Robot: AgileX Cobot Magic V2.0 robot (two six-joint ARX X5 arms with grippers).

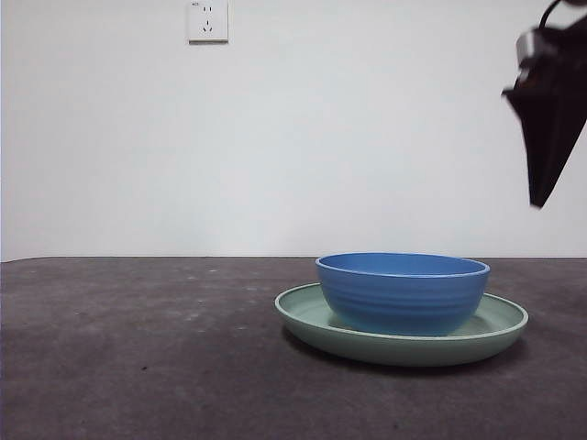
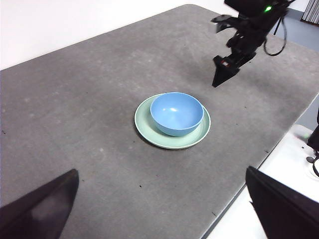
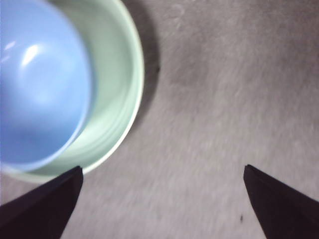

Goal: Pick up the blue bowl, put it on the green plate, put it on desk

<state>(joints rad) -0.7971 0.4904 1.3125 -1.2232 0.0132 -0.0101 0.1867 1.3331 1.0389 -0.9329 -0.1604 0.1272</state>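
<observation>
The blue bowl (image 1: 402, 291) (image 2: 176, 113) (image 3: 37, 84) sits upright inside the green plate (image 1: 500, 321) (image 2: 143, 124) (image 3: 117, 74), which rests on the desk (image 1: 138, 348) (image 2: 75, 114). My right gripper (image 3: 162, 168) is open and empty. It hangs in the air above and beside the plate's rim, and appears as a dark wedge (image 1: 541, 183) (image 2: 222, 77) clear of the bowl. From high above the desk, my left gripper (image 2: 161, 171) looks down on the bowl and plate. Its jaws stand wide open with nothing between them.
A white wall with a socket (image 1: 208, 20) stands behind the desk. The desk's edge (image 2: 239, 191) runs past a white surface (image 2: 294, 164) on the left arm's side. Bare desk surrounds the plate on all sides.
</observation>
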